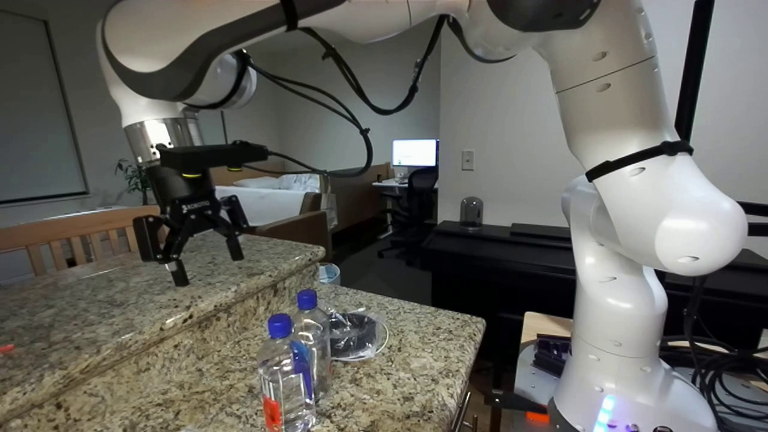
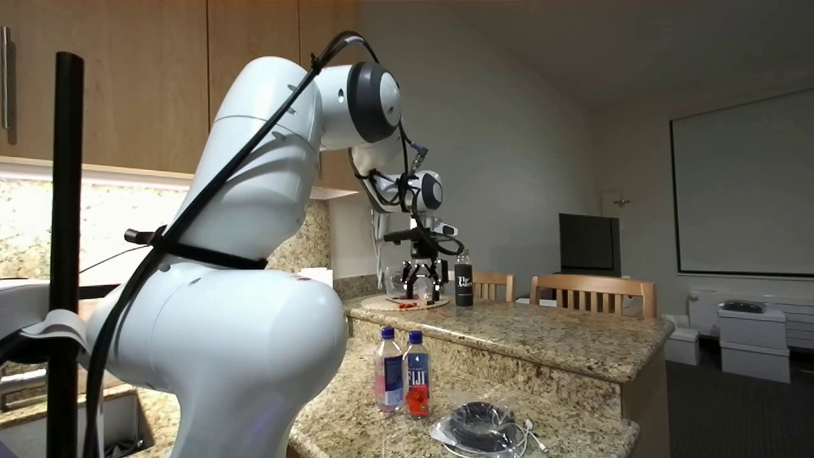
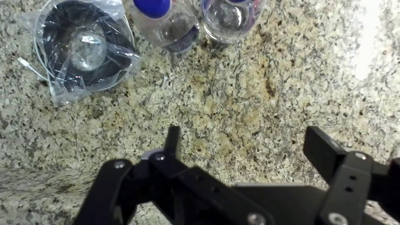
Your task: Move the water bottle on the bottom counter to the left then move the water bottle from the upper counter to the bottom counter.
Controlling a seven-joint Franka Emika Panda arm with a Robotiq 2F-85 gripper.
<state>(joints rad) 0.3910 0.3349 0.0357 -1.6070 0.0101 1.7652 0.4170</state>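
1. We see both small, clear plastic water bottles (image 3: 175, 28) standing upright on the bottom counter (image 1: 414, 366), just beside each other; whether they touch, we cannot tell.
2. In an exterior view, the lettered bottle (image 2: 416, 351) wears a blue label (image 2: 416, 367) reading FIJI in white, and a bright red-orange patch (image 2: 417, 401) sits near its base.
3. Beside it, the dark-labelled bottle (image 2: 386, 348) carries a dark blue label (image 2: 393, 372), paler along its lower part, with a pinkish tint in the clear plastic at one side.
4. Each has a round, deep blue cap (image 1: 279, 326).
5. In an exterior view where they line up in depth, we make out a red-orange patch low on the nearer bottle (image 1: 285, 384), which partly hides the farther bottle (image 1: 322, 345); how full they are, we cannot tell.
6. From the wrist, we look down on glossy, see-through shoulders (image 3: 229, 15), the caps cut off by the top edge.
7. The gripper (image 3: 243, 134) hangs in the air, well apart from the bottles, its fingers (image 3: 322, 150) spread wide with speckled stone in sight between them.
8. On the bottom counter, near the bottles, lies a coil of black cable (image 1: 354, 336) in a clear bag (image 3: 70, 92); on the upper counter (image 2: 553, 327) stands a black bottle (image 2: 464, 286).
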